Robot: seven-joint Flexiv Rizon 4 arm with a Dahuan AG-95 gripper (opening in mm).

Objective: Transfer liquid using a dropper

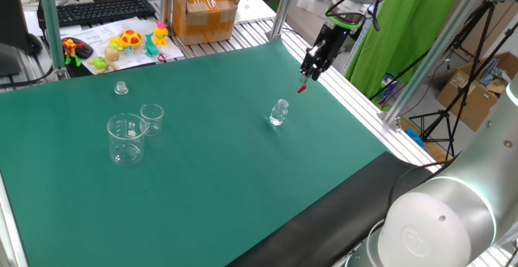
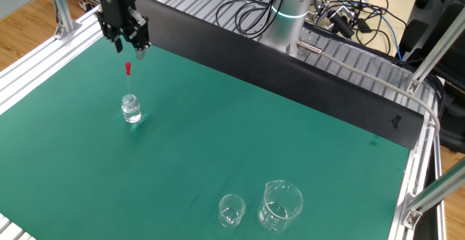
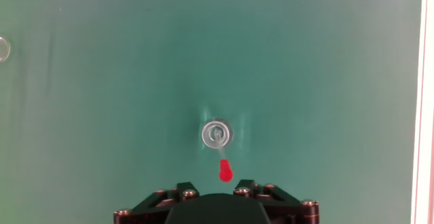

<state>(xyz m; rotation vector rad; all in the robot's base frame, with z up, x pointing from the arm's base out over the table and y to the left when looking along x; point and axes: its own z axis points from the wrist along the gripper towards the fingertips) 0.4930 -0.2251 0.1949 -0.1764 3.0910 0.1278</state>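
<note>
The dropper (image 1: 301,88) has a small red end and a thin clear stem. It stands tilted with its stem in the small clear glass vial (image 1: 278,112) on the green mat. My gripper (image 1: 311,71) hangs just above the red end with its fingers apart and nothing held. In the other fixed view the red end (image 2: 128,69) sits below and between the fingertips of the gripper (image 2: 129,49), above the vial (image 2: 131,110). In the hand view the red end (image 3: 225,172) shows just ahead of the gripper (image 3: 215,187), with the vial's mouth (image 3: 217,134) beyond it.
Two glass beakers, a large one (image 1: 127,138) and a small one (image 1: 151,118), stand at the mat's left, with a tiny clear cup (image 1: 121,87) behind them. Toys, a keyboard and a cardboard box (image 1: 205,12) lie beyond the mat. Aluminium frame posts (image 1: 283,4) stand nearby.
</note>
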